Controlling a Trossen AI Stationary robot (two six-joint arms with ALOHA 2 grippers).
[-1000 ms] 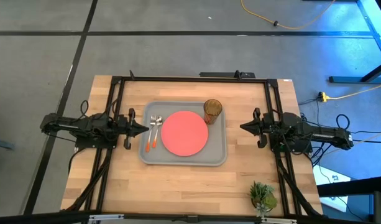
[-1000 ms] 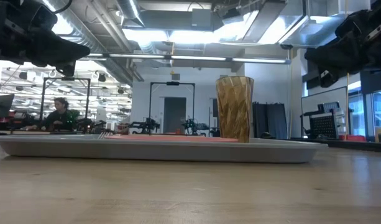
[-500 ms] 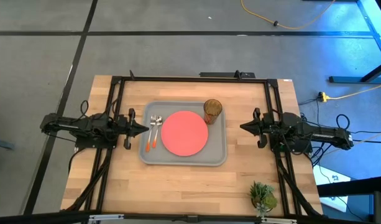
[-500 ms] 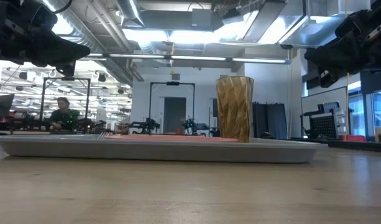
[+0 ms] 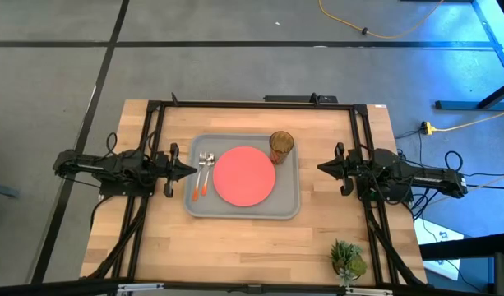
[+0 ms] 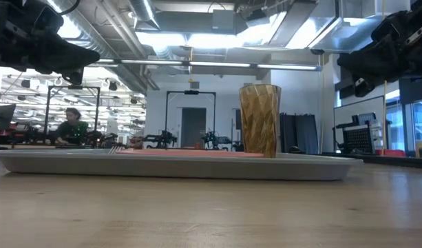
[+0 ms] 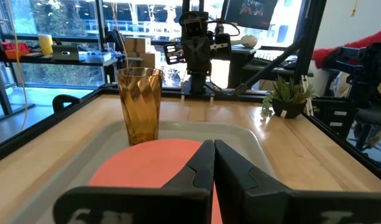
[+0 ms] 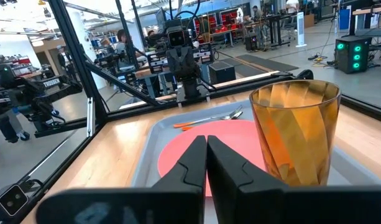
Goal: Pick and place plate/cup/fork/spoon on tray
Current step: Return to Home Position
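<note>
On tray (image 5: 235,212): plate (image 5: 244,176), cup (image 5: 281,146), fork (image 5: 201,167), spoon (image 5: 210,164) | left end effector (image 5: 191,171), right end effector (image 5: 321,168) clenched

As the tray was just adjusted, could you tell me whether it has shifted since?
No. In the high view the tray keeps its place against the black frame; the left claw and right claw wait either side.

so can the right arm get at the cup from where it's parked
Probably yes. The cup stands upright in the tray corner nearest the right gripper, with only bare table and the low rim between them. The gripper is shut, so it would have to open first.
</note>
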